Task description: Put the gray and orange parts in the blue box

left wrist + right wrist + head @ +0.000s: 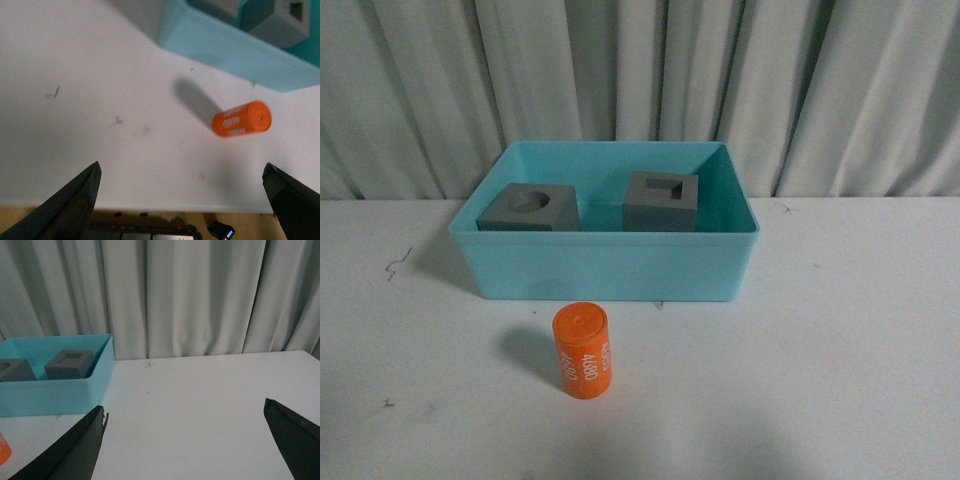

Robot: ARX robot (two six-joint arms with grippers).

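Observation:
The blue box [605, 265] stands at the back middle of the white table. Inside it sit two gray cubes: one with a round hole [528, 208] on the left, one with a rectangular hole [662, 201] on the right. The orange cylinder [582, 351] with white numerals lies on the table in front of the box. It also shows in the left wrist view [242, 119], with the box [225, 45] beyond it. My left gripper [181, 172] is open and empty, short of the cylinder. My right gripper [185, 412] is open and empty over bare table, right of the box [55, 390]. Neither arm shows in the front view.
A pleated gray curtain [640, 80] hangs behind the table. The table's near edge [150, 206] shows in the left wrist view, with dark equipment below it. A sliver of the orange cylinder [3, 449] shows at the right wrist view's edge.

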